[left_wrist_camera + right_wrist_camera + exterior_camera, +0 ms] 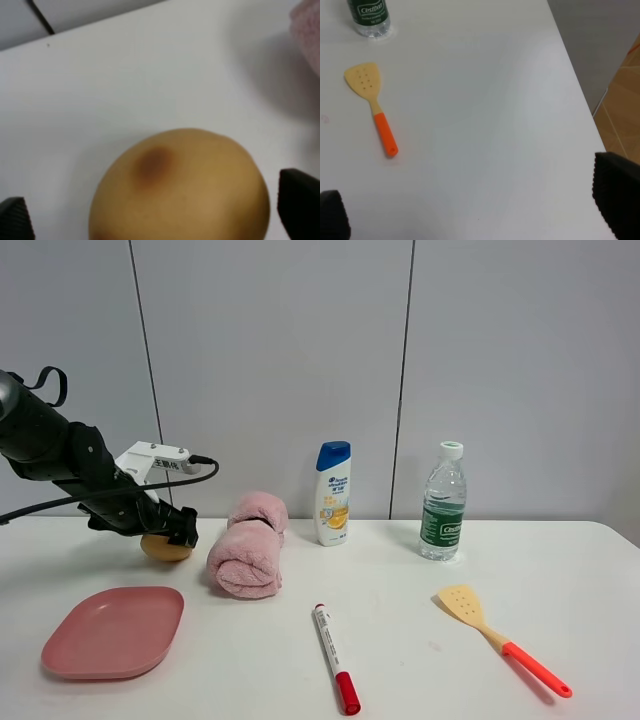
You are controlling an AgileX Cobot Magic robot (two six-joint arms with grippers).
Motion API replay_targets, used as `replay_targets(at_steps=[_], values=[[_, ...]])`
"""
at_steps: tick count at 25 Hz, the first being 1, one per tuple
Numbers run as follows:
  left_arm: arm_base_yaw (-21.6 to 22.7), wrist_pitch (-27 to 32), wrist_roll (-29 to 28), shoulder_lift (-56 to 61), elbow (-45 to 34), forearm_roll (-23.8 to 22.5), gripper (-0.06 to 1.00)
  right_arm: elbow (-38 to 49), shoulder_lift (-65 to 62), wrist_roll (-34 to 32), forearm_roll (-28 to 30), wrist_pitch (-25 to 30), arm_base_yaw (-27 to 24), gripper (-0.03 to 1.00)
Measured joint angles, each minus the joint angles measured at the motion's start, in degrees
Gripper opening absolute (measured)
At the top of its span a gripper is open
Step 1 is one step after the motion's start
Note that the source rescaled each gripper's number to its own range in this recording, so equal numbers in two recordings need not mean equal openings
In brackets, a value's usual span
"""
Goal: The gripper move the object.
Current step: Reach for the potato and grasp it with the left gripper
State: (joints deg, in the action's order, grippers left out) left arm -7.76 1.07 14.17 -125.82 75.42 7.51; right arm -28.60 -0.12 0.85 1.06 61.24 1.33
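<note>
Object (165, 548) sits near the far left corner of the surface (420, 650), the left gripper (172, 527) over it with fingers (299, 202) spread to either side, not touching (likely lined up for a grasp). A rolled pink towel (248, 545) lies just beside it and could crowd a sideways move; a pink plate (115, 632) sits toward the front edge. Right gripper (474, 210) gapes wide, holding nothing.
</note>
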Motion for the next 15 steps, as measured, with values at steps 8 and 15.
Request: replay_targets(at_steps=[8, 15], values=[[0.0, -0.23, 0.0, -2.26, 2.12, 0.0, 1.0, 0.0, 0.0, 0.0, 0.0, 0.0, 0.0, 1.0], [-0.08, 0.43, 0.0, -2.34, 2.74, 0.05, 0.59, 0.0, 0.0, 0.0, 0.0, 0.0, 0.0, 1.0]])
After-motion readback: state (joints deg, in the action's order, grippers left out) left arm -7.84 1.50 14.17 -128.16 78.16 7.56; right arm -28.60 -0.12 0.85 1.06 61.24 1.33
